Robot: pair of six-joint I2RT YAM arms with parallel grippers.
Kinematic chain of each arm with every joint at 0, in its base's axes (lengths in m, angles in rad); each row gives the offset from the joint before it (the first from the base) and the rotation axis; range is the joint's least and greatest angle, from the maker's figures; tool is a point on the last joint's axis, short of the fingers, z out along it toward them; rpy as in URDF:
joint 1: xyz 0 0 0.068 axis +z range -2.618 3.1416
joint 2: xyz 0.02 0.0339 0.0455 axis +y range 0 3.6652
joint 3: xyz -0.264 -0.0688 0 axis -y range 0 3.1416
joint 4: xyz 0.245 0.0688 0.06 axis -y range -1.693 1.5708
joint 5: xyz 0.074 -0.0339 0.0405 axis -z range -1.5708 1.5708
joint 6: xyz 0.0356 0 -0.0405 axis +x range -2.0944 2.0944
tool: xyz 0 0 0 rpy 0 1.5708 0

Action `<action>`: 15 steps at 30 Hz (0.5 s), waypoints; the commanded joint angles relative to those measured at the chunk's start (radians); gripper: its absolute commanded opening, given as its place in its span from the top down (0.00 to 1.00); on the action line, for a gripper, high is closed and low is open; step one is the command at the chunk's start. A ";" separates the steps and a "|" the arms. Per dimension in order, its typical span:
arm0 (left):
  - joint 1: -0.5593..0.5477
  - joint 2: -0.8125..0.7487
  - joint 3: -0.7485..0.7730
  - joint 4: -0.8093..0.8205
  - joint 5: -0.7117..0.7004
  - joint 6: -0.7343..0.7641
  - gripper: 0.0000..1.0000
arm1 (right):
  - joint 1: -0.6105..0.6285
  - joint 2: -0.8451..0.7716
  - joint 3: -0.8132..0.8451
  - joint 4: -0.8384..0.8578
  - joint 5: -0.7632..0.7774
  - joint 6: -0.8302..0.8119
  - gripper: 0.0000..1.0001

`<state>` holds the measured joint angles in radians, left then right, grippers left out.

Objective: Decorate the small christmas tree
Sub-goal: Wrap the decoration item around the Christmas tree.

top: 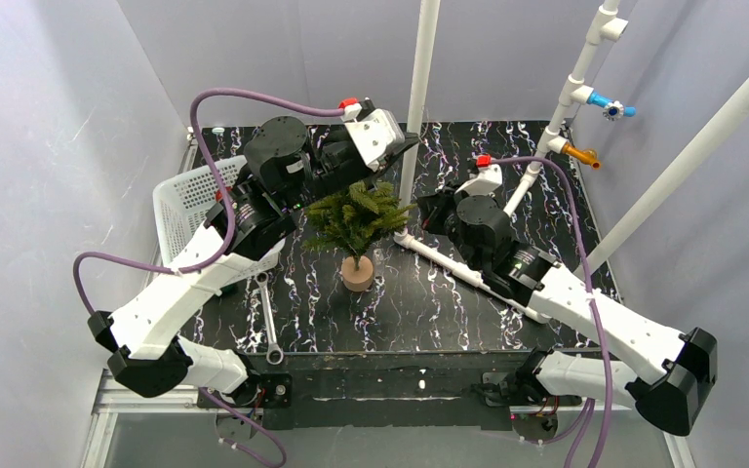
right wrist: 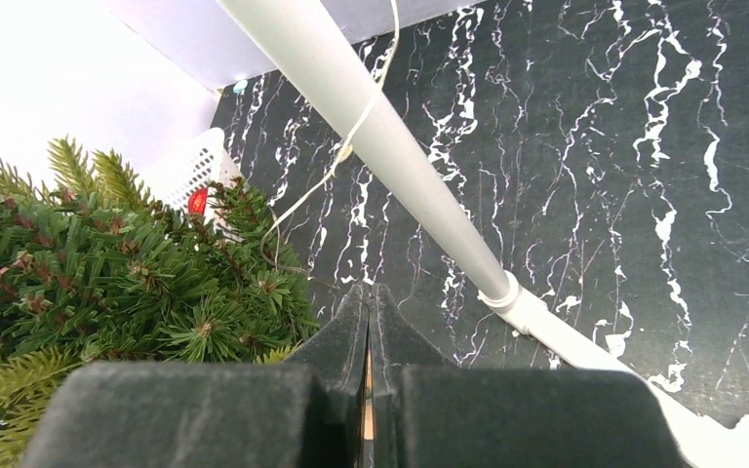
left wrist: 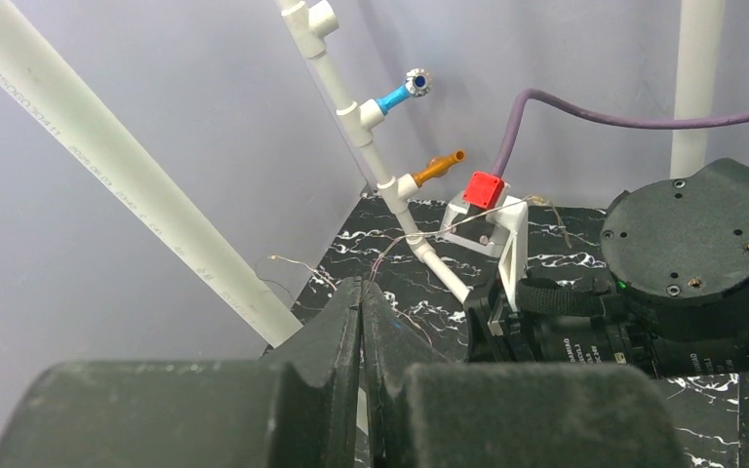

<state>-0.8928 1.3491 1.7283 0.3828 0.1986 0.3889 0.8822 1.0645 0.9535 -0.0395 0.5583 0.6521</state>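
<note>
My left gripper (left wrist: 363, 292), apparently pinching a thin wire (right wrist: 346, 149), and right gripper (right wrist: 369, 297) are clenched; pulling could snag it on the pole (right wrist: 390, 156) or topple the tree (top: 356, 216).

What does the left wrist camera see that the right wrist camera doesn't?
Only left wrist: blue fitting, orange fitting, the right arm with its purple cable. Only right wrist: the tree, a white basket. Both: white pipes, a thin wire, the black table, and a shut gripper: left gripper, right gripper.
</note>
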 commanded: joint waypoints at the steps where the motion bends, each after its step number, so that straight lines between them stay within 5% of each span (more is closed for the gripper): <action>1: 0.018 -0.045 0.004 0.072 0.003 -0.009 1.00 | -0.008 0.025 0.008 0.065 -0.040 0.023 0.99; 15: 0.072 -0.052 -0.033 0.082 -0.001 -0.049 1.00 | -0.007 0.036 -0.066 0.064 -0.064 0.055 0.99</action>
<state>-0.8379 1.3399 1.6981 0.3840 0.1982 0.3664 0.8772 1.1042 0.8925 -0.0063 0.4931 0.7002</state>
